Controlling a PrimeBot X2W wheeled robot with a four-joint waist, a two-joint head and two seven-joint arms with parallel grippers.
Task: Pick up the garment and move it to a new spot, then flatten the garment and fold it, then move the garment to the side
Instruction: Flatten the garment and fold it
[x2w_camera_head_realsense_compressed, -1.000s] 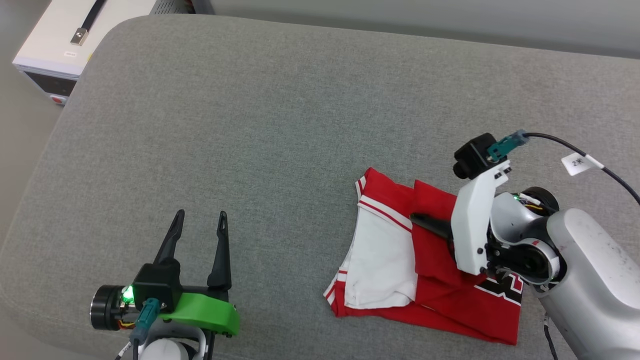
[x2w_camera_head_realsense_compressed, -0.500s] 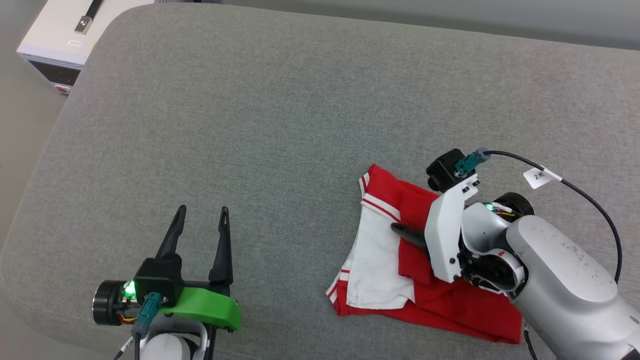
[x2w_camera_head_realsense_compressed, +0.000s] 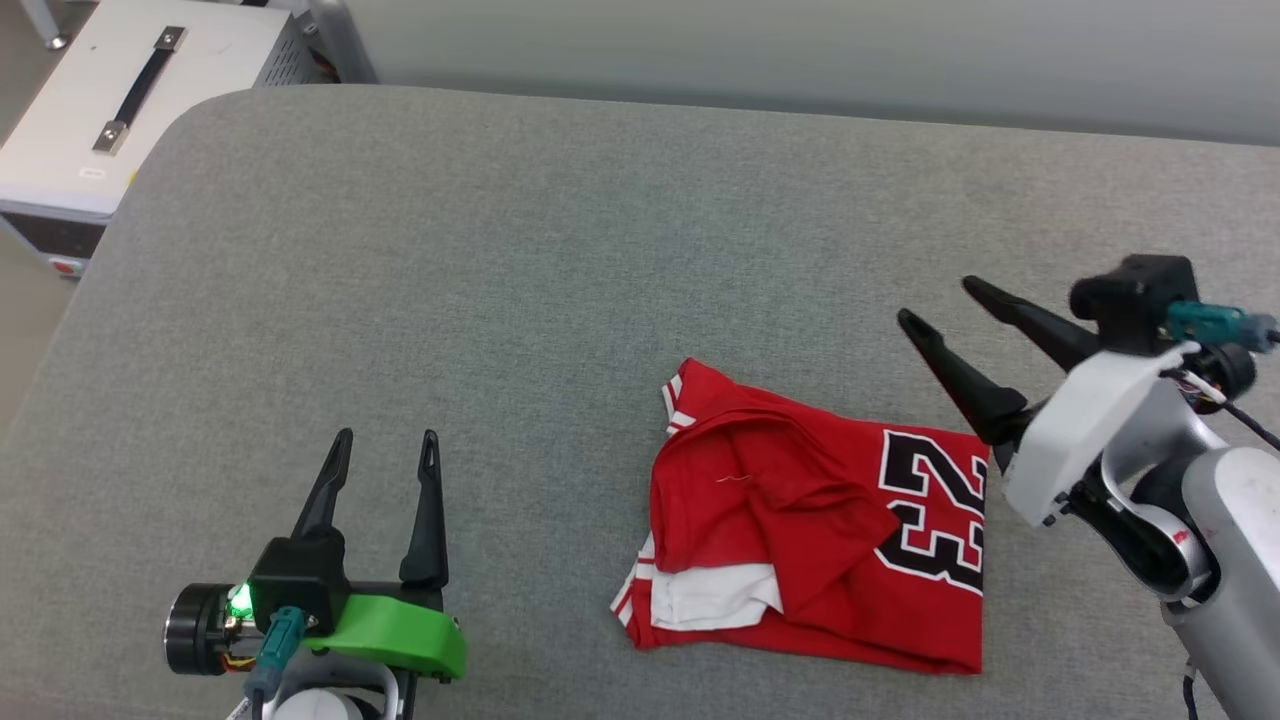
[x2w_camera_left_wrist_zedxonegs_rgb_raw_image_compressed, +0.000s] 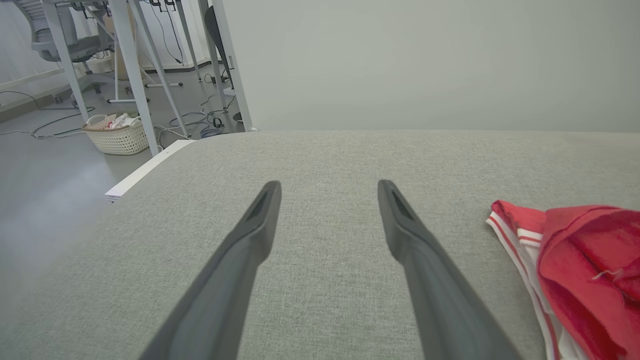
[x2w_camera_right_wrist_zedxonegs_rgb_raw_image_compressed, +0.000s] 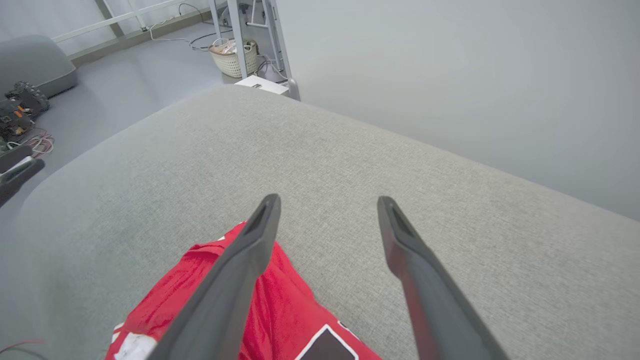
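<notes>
Garment (x2w_camera_head_realsense_compressed: 800, 520) lies folded, red, number 23 showing, white sleeve peeking.

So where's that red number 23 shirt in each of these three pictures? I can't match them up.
Head view: the garment lies low and right of centre.
Left wrist view: the garment is at the right edge, in the lower half.
Right wrist view: the garment is at the bottom, left of centre.
Shared landmark: the grey cushion it lies on, seen in all three views.
</notes>
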